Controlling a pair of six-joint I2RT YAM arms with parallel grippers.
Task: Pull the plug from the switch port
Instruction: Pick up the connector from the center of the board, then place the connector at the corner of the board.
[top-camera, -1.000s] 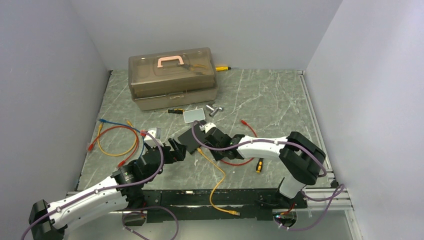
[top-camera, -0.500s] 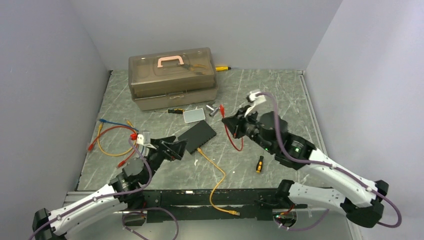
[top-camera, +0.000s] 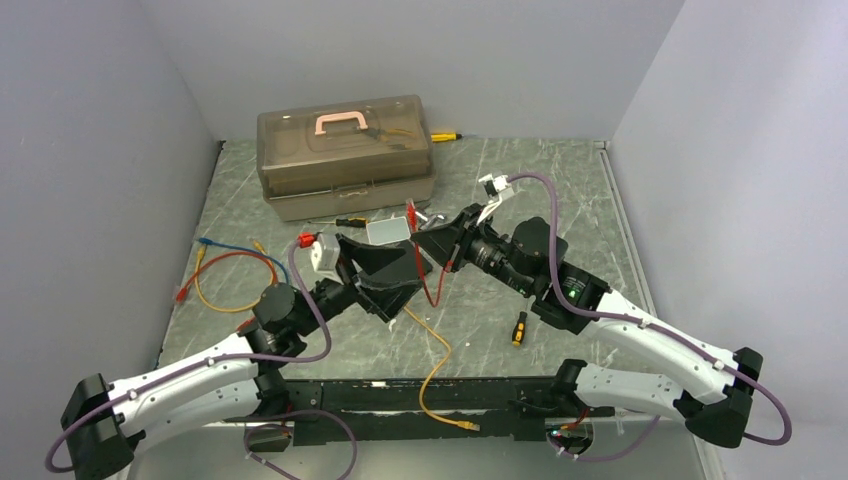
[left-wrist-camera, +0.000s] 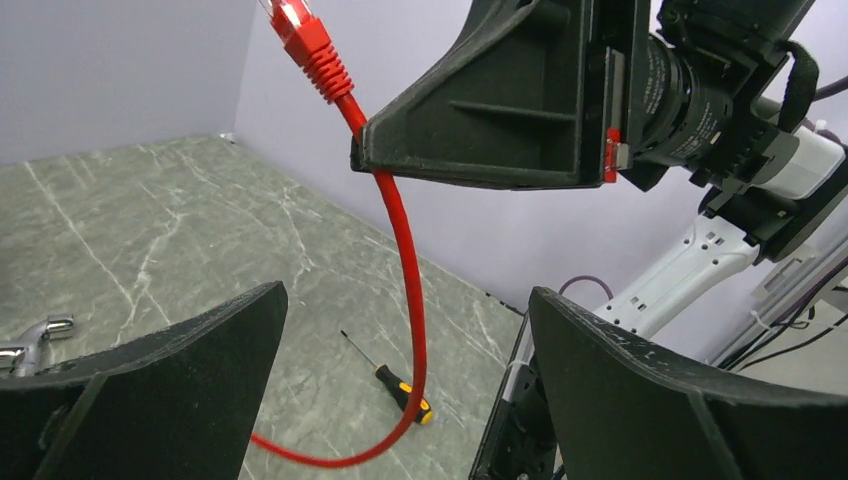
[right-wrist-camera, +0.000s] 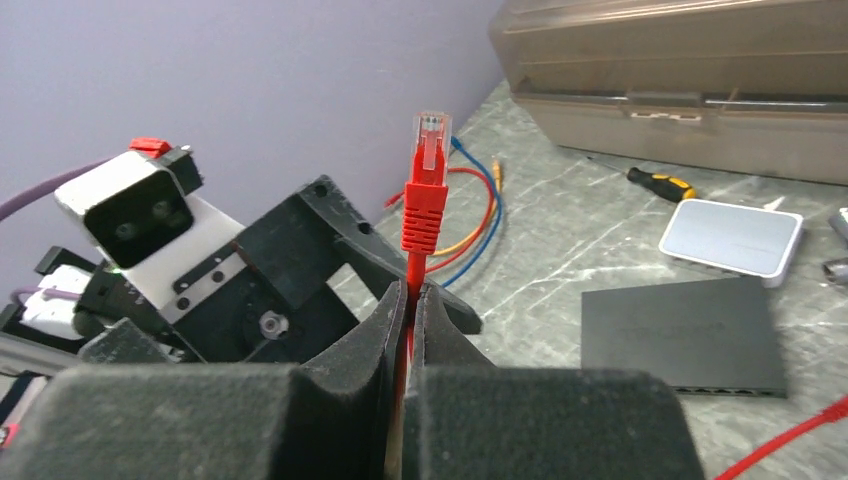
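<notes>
Right gripper (right-wrist-camera: 408, 300): clenched on the red cable (left-wrist-camera: 405, 250); you hold its plug (right-wrist-camera: 425, 190) upright, clear of the switch (right-wrist-camera: 680, 335).
Left gripper (left-wrist-camera: 405, 340): released, beside the switch.

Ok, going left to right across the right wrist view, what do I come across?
White camera → red plug standing up from the right fingers → screwdriver → silver tin. The toolbox and black switch span too widely to place.

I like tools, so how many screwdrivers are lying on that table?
3: a screwdriver in front of the toolbox, another behind its right end, a third beside the right arm. More may be hidden.
</notes>
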